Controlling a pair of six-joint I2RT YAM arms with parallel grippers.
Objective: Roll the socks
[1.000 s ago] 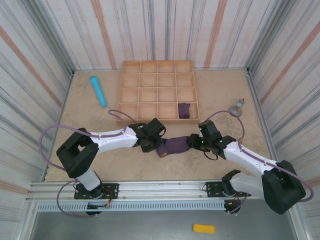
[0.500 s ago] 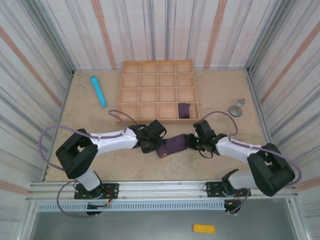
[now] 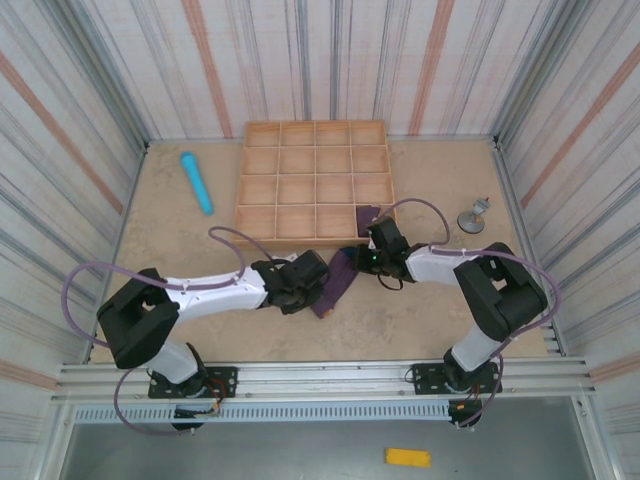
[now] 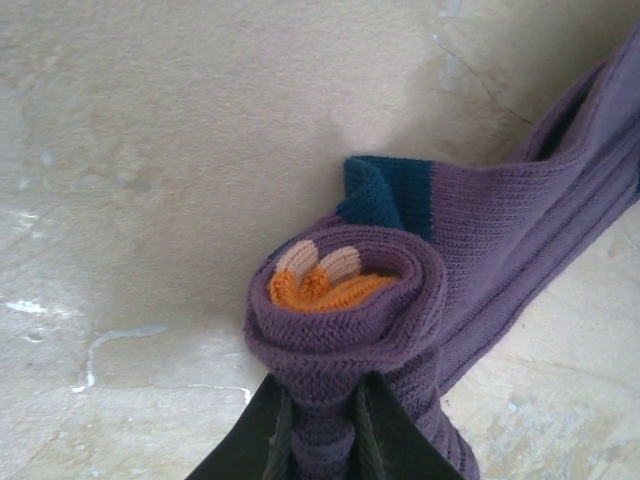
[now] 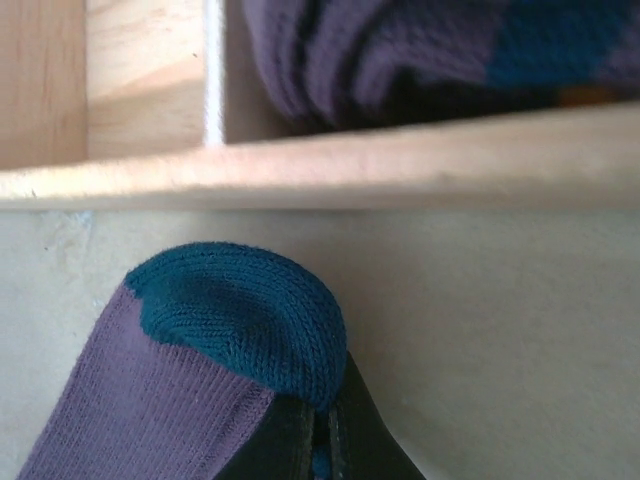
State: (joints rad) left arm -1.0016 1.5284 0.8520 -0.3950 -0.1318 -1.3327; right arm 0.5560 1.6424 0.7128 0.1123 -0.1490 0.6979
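Observation:
One purple sock (image 3: 337, 283) lies slanted on the table between my two grippers. My left gripper (image 3: 314, 290) is shut on its rolled end (image 4: 345, 300), where orange and beige knit shows in the coil's centre. At the far end, my right gripper (image 3: 356, 259) is shut on the sock's teal toe (image 5: 240, 310), held just in front of the wooden tray (image 3: 260, 180). A second purple sock (image 5: 400, 55) sits bundled in a front compartment of the tray (image 5: 320, 175), beside the right arm.
A light blue cylinder (image 3: 196, 182) lies left of the tray. A small metal stand (image 3: 474, 215) sits on the table at the right. Striped walls close in the table on three sides.
My right gripper has shut on the sock's toe and swung left toward the tray's front edge. The sock went from lying across to slanting. The left gripper kept its grip on the roll.

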